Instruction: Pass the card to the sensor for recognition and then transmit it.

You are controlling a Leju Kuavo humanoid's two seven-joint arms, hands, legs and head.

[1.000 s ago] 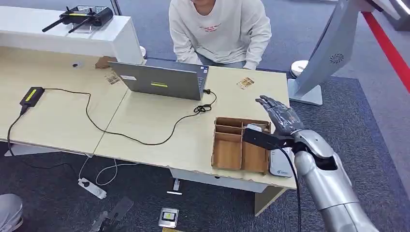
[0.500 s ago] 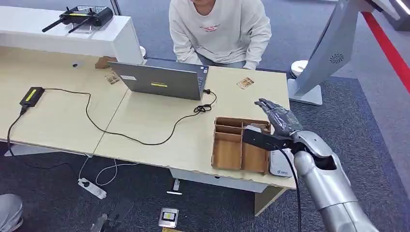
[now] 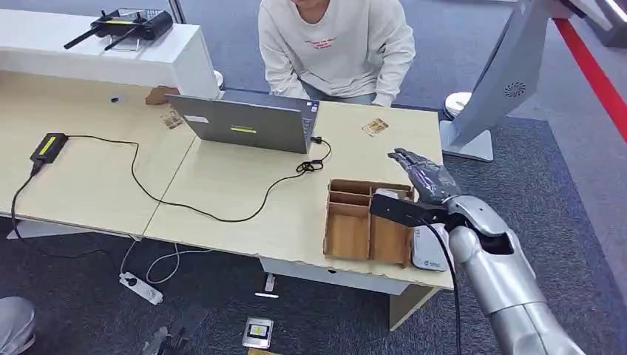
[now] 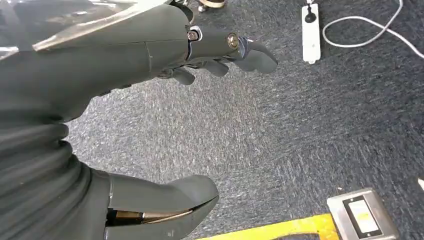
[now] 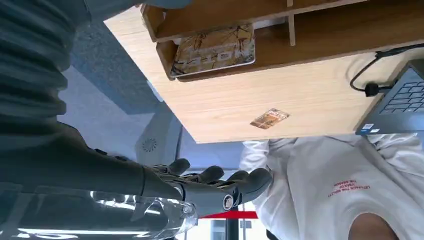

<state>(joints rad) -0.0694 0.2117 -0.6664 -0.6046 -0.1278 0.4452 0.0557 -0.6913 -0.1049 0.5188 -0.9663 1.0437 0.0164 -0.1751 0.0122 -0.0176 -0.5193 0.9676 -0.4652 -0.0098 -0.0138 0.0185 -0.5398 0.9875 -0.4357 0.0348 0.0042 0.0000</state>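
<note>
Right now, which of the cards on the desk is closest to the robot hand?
The card lying in the wooden tray, at, just below the right robot hand. The other cards lie flat on the bare desktop: one near the person, another beyond the laptop.

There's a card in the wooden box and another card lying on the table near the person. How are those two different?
The card in the box sits inside a compartment of the wooden box, while the card on the table lies out on the bare desk near the person. The card in the box lies square to the box walls; the card on the table lies at a slant. Both are flat, patterned and brownish, and no hand holds either.
</note>
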